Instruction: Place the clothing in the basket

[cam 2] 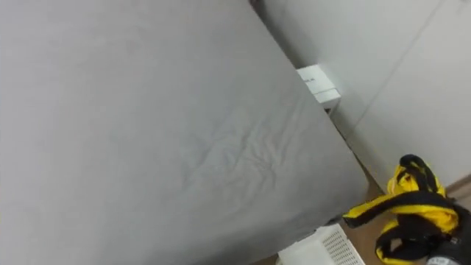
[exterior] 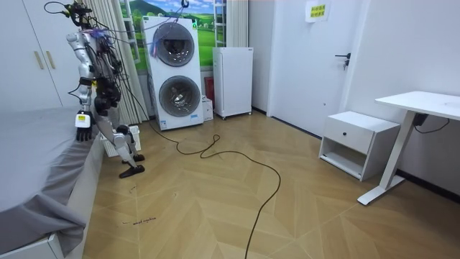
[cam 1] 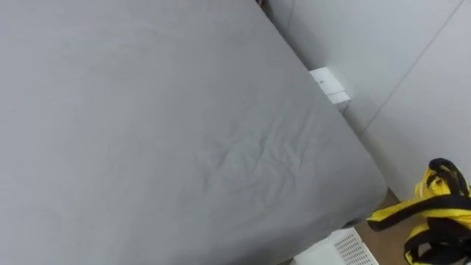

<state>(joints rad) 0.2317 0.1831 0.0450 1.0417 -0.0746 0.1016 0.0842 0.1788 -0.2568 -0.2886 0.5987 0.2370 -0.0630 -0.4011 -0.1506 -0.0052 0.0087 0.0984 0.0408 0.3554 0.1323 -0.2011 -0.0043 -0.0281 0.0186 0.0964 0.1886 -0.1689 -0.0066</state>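
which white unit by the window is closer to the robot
The tall white stacked washer tower with two round doors, just beside the robot; the shorter plain white cabinet stands further off.

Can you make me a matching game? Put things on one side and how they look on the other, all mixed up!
Things:
1 bed sheet
2 clothes
3 basket
4 washing machines

Looks:
A white with little holes
B stacked one on the other
C plain grey
D yellow and black

Pairs: 1-C, 2-D, 3-A, 4-B
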